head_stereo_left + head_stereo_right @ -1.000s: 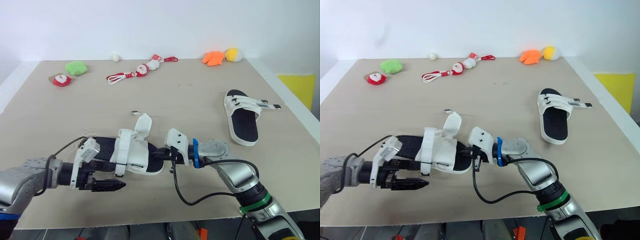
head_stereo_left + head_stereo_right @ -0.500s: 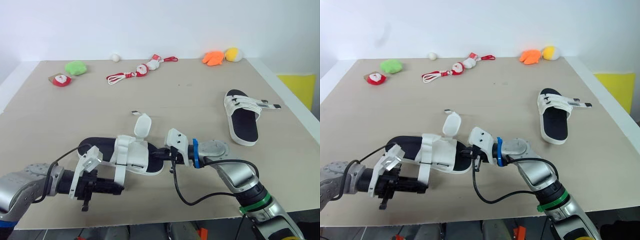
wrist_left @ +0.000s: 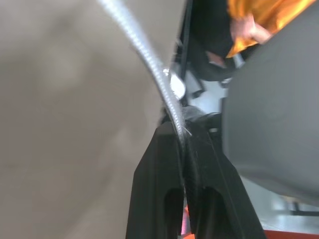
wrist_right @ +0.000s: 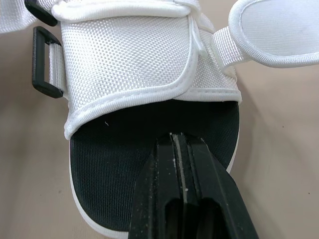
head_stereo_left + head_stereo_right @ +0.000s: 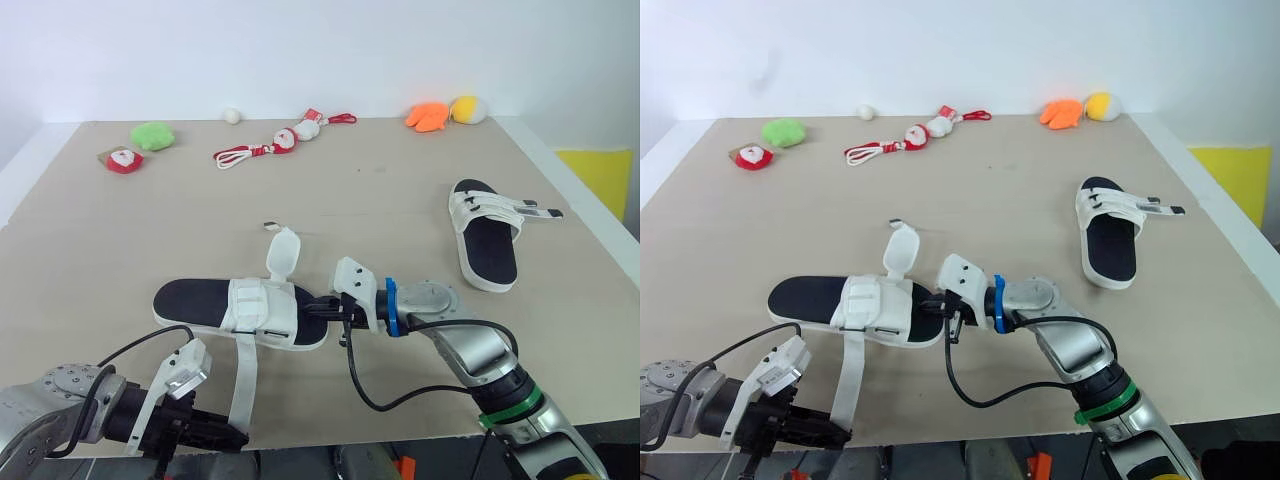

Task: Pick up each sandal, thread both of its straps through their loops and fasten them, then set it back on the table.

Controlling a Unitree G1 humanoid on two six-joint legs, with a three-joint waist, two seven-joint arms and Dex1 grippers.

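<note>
Moved: left gripper [image 5: 238,440] now back at the table [image 5: 90,250] near edge, strap [image 5: 243,375] drawn long.
near sandal [image 5: 190,301]: flat on table, front centre.
far sandal [image 5: 487,240]: right side.
right gripper [image 5: 322,308]: fingers together, on near sandal's footbed.
left gripper: I read fingers pinched on strap end.

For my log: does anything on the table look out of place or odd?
The near sandal has both straps undone: one strap trails over the front edge of the table to the left gripper, the other strap sticks up.
</note>
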